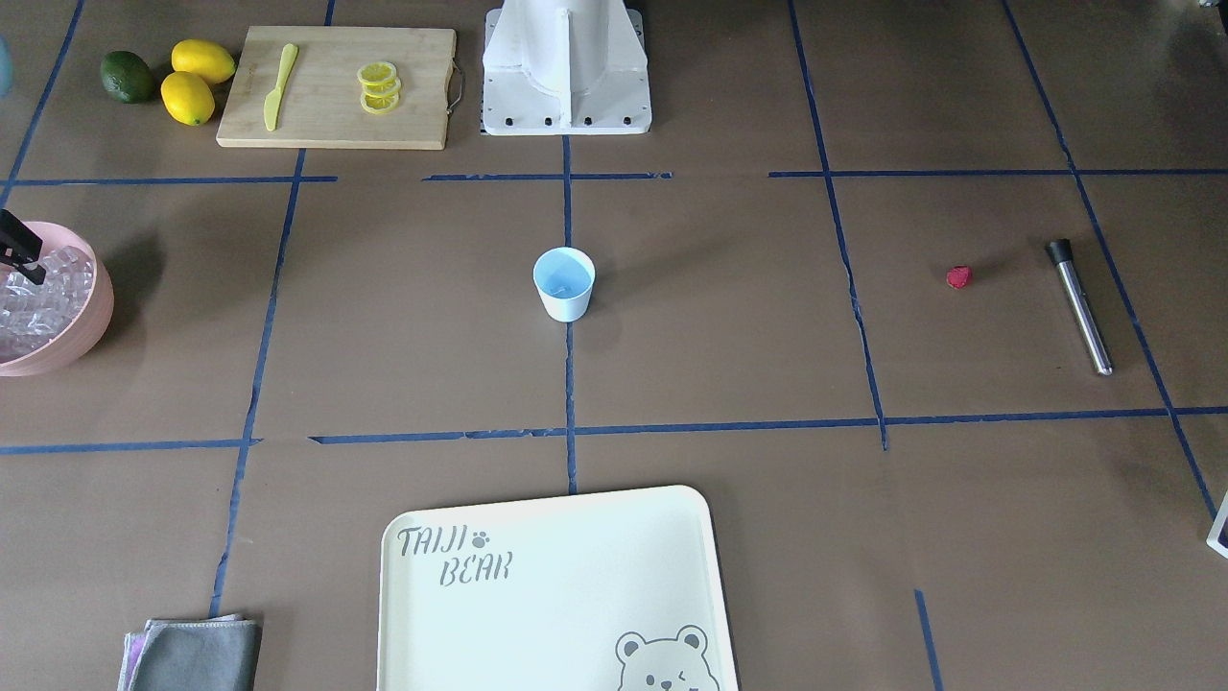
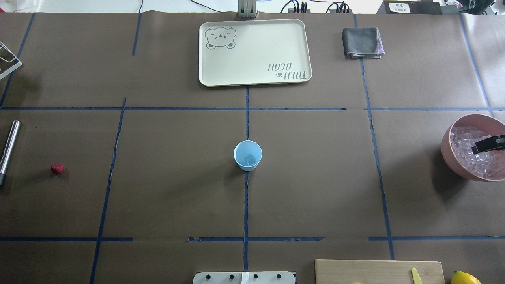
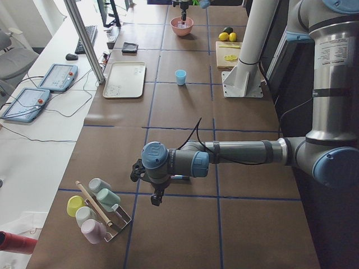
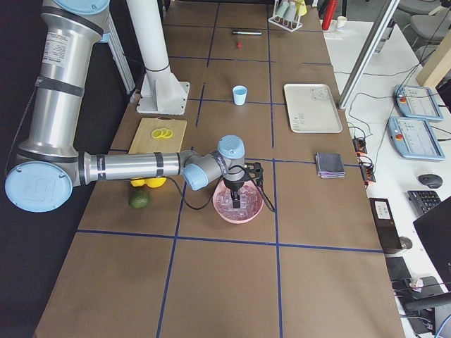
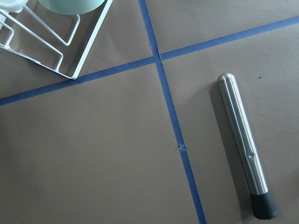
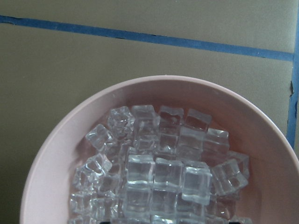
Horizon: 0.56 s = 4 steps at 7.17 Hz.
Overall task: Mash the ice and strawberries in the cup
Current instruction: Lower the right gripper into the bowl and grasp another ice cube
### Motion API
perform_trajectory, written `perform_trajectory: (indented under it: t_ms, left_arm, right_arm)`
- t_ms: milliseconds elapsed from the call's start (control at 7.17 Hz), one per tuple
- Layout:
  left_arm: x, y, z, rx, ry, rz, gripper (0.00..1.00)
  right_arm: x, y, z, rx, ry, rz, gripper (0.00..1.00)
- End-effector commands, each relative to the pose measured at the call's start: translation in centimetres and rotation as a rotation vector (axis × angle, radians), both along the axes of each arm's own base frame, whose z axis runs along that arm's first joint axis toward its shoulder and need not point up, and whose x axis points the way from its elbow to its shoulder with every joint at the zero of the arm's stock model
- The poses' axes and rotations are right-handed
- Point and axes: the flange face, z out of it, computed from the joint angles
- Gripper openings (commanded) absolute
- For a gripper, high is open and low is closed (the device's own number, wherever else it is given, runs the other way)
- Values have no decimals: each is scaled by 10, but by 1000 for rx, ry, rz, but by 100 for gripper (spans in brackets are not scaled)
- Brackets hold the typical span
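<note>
The light-blue cup (image 2: 247,155) stands upright at the table's middle, also in the front view (image 1: 564,283); one clear ice cube (image 2: 251,160) lies in it. Several more ice cubes (image 6: 159,172) fill the pink bowl (image 2: 447,146) at the right edge. My right gripper (image 2: 483,146) hangs over that bowl, its dark fingers (image 1: 27,264) just above the ice; it is open. The red strawberry (image 2: 57,169) lies far left, beside a steel muddler (image 5: 243,144). My left gripper (image 3: 157,199) hovers near the muddler and shows only in the left side view.
A cream bear tray (image 2: 256,75) and a grey cloth (image 2: 362,42) lie at the far side. A cutting board (image 1: 336,86) with lemon slices and a yellow knife, two lemons (image 1: 197,77) and a green fruit sit near my base. A wire cup rack (image 5: 60,51) stands left.
</note>
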Motion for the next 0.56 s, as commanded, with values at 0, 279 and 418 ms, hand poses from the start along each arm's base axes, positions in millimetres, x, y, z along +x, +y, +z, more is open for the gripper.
perform_trajectory:
  t_ms: [0,279,418]
  left_arm:
    - [0,0,0,1,0,0,100]
    - [0,0,1,-1,0,0,100]
    - [0,0,1,-2,0,0,100]
  right_arm:
    - [-13,5,2,-2,3,-32,84]
    - [-20,6,5,1,22,-41,81]
    - [-20,6,7,0,23,-43,78]
